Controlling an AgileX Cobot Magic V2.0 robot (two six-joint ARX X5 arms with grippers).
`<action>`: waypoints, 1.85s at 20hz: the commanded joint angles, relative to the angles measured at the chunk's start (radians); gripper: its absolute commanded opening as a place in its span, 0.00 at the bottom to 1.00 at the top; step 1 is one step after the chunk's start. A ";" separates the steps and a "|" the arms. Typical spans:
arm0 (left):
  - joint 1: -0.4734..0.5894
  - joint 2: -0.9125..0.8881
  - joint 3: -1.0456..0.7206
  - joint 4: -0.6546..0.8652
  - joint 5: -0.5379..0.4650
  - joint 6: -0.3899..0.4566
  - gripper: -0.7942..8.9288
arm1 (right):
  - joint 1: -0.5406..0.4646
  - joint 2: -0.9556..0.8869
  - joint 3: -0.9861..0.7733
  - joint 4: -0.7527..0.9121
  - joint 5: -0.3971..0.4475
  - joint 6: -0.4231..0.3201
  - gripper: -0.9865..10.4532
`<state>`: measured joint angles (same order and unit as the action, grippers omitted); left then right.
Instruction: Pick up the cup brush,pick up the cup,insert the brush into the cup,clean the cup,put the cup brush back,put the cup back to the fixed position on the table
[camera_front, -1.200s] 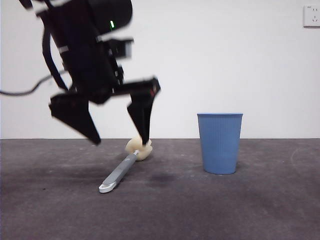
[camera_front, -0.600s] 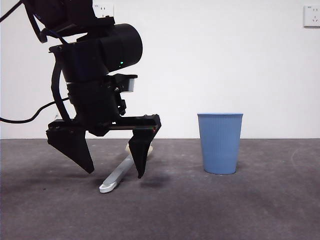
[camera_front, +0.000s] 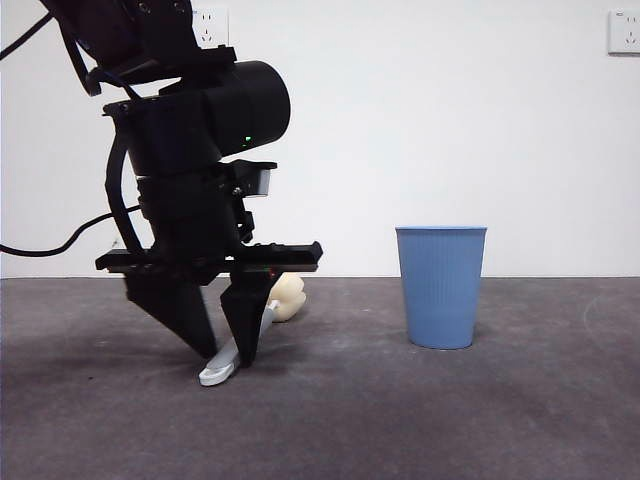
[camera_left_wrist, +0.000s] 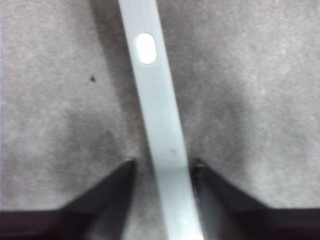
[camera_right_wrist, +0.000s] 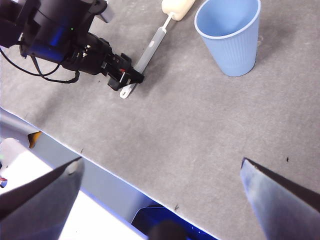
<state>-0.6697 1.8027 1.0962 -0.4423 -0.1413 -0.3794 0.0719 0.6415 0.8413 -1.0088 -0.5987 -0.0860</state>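
Observation:
The cup brush (camera_front: 287, 297) lies flat on the table (camera_front: 500, 420), its cream sponge head towards the wall and its white looped end (camera_front: 214, 375) nearest the camera. My left gripper (camera_front: 228, 358) is down at the table, straddling the grey handle (camera_left_wrist: 155, 100) close to the looped end. It is open only narrowly, and a thin gap shows beside the handle. The blue ribbed cup (camera_front: 441, 287) stands upright to the right, untouched. My right gripper (camera_right_wrist: 161, 162) hangs open high above the table, well clear of the cup (camera_right_wrist: 229, 35) and the brush (camera_right_wrist: 152, 45).
A white wall with two sockets (camera_front: 624, 31) runs behind the table. A black cable (camera_front: 40, 248) trails from the left arm. In the right wrist view the table's near edge (camera_right_wrist: 100, 165) crosses the lower left.
The left gripper has dropped onto the brush handle and its jaws have narrowed from wide apart to close around it. The brush and cup have not moved.

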 joint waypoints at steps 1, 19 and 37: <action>-0.011 0.019 -0.009 -0.012 0.016 -0.011 0.07 | 0.002 0.000 0.004 0.006 0.002 0.007 0.61; -0.005 -0.550 -0.009 -0.288 0.012 0.200 0.07 | 0.126 0.227 -0.132 0.492 0.092 0.167 0.61; -0.005 -0.720 -0.009 -0.452 -0.014 0.248 0.07 | 0.352 0.813 -0.322 1.389 0.489 0.197 0.61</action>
<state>-0.6762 1.0840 1.0954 -0.8951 -0.1535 -0.1413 0.4244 1.4452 0.5323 0.3706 -0.1101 0.1127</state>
